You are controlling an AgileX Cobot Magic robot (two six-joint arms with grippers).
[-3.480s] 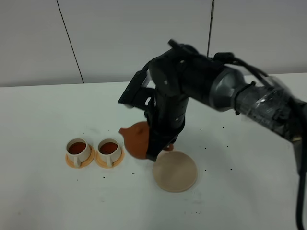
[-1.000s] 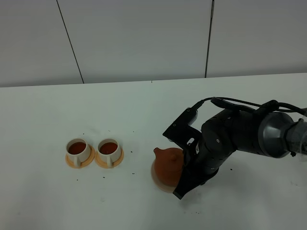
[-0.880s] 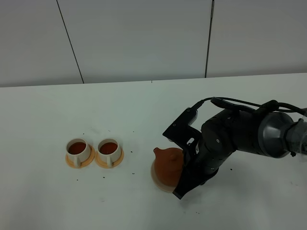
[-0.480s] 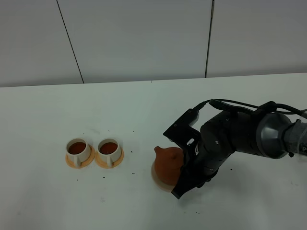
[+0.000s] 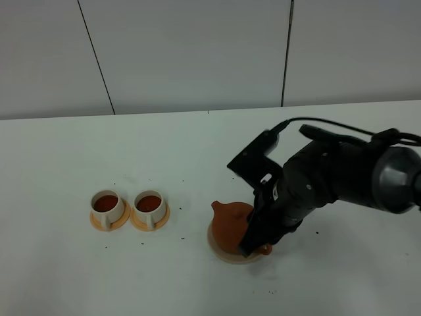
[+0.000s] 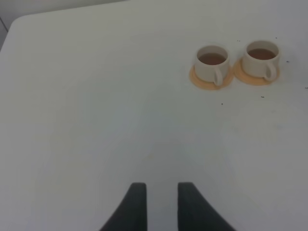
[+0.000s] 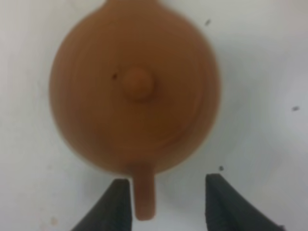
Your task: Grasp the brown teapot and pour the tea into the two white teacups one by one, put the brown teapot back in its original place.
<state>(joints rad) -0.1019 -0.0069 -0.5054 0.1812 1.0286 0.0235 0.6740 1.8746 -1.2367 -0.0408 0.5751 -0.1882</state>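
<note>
The brown teapot (image 5: 229, 224) stands upright on the beige-tan coaster (image 5: 218, 251), spout pointing left. In the right wrist view the teapot (image 7: 135, 94) fills the frame, its handle (image 7: 144, 195) lying between the spread fingers without touching them. My right gripper (image 7: 166, 202) is open at the teapot's handle; in the high view its fingertips are seen beside the handle. The two white teacups (image 5: 107, 206) (image 5: 150, 206) stand side by side on orange saucers at the left, both holding dark tea. My left gripper (image 6: 158, 202) hangs over bare table, fingers close together, empty.
The white table (image 5: 66, 145) carries small dark specks around the cups and the coaster. The cups also show in the left wrist view (image 6: 211, 65) (image 6: 262, 58), far from the left gripper. A grey panelled wall (image 5: 197, 52) rises behind the table.
The right arm carried the teapot from near the cups to the coaster and set it down. In the last half second the gripper has opened off the handle and lifted slightly.
</note>
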